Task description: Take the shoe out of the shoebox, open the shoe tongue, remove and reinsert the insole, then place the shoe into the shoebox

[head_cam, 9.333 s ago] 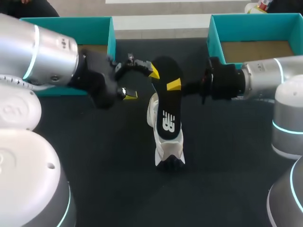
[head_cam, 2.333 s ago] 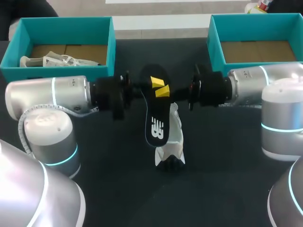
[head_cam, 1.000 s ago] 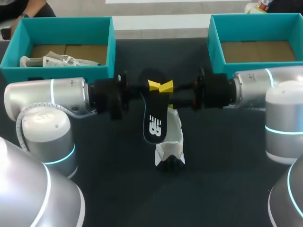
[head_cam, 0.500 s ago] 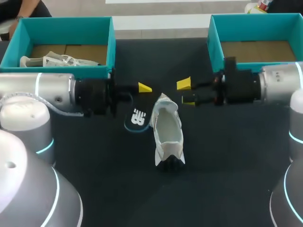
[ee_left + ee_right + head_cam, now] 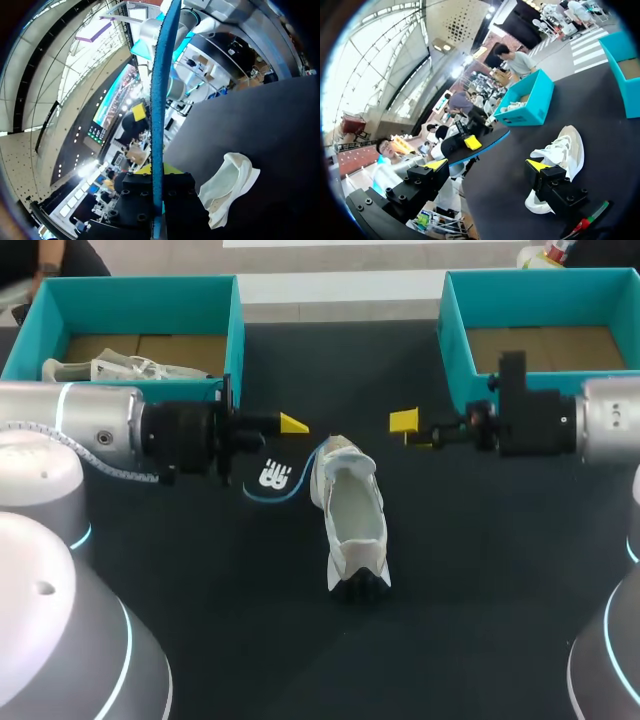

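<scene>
Left jaws are pressed together on the black insole (image 5: 270, 478), which is pinched from two sides near its middle. In the head view the insole hangs below the yellow fingertip (image 5: 293, 424) of the left arm (image 5: 100, 430), its logo side turned upward and its blue edge curving toward the white shoe (image 5: 352, 515). Whether the insole touches the shoe cannot be told. In the left wrist view the insole (image 5: 159, 100) is seen edge-on as a blue strip running out between the fingers, and the shoe (image 5: 227, 187) lies on the counter just beside them.

Right jaws are spread wide with nothing held between them. In the right wrist view the two yellow fingertips (image 5: 436, 164) stand well apart, with the shoe (image 5: 560, 150) lying ahead of one of them and the insole (image 5: 475, 149) seen farther ahead. The right arm (image 5: 600, 430) is held level above the counter, its jaws pointed toward the left jaws, with the far end of the shoe roughly between the two.

The shoe rests on the black counter (image 5: 250, 640) near its middle, outside both boxes, with its opening facing up. A teal shoebox (image 5: 232, 330) stands at the far left with a pale item (image 5: 100, 368) lying in it. Another teal shoebox (image 5: 450, 325) stands at the far right, showing a bare cardboard floor.
</scene>
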Motion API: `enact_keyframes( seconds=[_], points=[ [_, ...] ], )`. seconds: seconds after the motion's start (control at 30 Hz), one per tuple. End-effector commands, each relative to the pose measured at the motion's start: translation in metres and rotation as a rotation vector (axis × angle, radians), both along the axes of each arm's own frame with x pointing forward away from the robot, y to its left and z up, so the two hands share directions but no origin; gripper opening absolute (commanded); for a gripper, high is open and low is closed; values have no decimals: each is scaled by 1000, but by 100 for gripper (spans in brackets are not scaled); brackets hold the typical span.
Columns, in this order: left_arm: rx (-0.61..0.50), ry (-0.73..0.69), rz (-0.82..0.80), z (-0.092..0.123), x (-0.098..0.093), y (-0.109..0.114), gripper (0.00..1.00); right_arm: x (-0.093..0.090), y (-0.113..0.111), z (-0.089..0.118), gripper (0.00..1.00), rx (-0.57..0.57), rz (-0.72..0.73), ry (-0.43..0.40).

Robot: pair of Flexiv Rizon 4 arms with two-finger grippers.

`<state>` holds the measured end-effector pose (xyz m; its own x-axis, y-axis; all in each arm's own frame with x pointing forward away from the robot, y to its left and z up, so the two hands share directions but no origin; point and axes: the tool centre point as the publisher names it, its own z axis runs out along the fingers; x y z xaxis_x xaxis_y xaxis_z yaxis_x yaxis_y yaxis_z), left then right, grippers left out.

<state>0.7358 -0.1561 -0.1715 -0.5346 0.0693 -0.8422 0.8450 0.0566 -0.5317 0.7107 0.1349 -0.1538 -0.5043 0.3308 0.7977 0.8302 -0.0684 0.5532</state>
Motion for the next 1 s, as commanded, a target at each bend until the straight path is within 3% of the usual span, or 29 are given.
enact_keyframes(
  seconds=[0.03,0.07,0.1,0.2,0.27,0.33,0.4,0.93,1.0],
  points=[
    [1,-1,0,0,0,-1,0,1,3,-2,100,-26,7,-31],
    [1,-1,0,0,0,-1,0,4,3,0,100,-80,36,-173],
    [1,-1,0,0,0,-1,0,7,3,4,100,-139,110,-244],
    [1,-1,0,0,0,-1,0,11,3,12,100,-368,236,-449],
    [1,-1,0,0,0,-1,0,14,5,14,100,-455,337,-517],
    [1,-1,0,0,0,-1,0,19,8,15,100,-588,453,-515],
    [1,-1,0,0,0,-1,0,23,16,14,100,-615,688,-510],
    [1,-1,0,0,0,-1,0,23,16,14,100,-615,688,-510],
    [-8,38,-18,1,-4,0,0,22,11,10,100,-699,601,-567]
  ],
)
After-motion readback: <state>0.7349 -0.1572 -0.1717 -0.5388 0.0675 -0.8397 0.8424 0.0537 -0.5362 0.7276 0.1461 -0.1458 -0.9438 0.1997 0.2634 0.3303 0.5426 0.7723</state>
